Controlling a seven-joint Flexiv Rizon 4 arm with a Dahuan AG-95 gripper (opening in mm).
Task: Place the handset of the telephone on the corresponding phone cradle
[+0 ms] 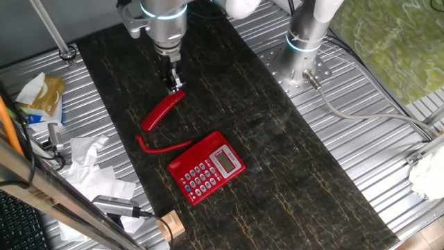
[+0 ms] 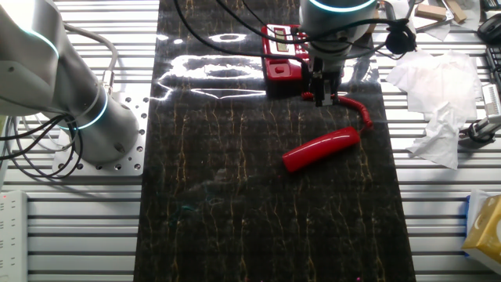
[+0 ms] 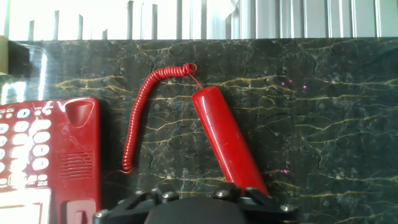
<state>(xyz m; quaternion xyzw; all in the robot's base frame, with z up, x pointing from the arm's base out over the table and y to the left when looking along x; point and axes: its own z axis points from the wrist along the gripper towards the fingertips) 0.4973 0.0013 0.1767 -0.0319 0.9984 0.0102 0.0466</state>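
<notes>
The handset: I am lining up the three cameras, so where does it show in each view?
One fixed view: the handset lies slanted left of centre, just below the hand.
The other fixed view: it lies right of centre, below the hand.
Hand view: it runs from centre down to the bottom edge.
Shared landmark: the coiled cord, between handset and telephone in every view.

Handset point(image 1: 162, 111): flat on worktop point(image 1: 291, 160), apart from telephone point(image 1: 207, 167).
Cord point(image 1: 161, 146): on worktop, between handset and telephone.
Phone cradle point(image 3: 81, 155): telephone's handset-facing side.
Gripper point(image 1: 174, 85): over one handset end.
</notes>
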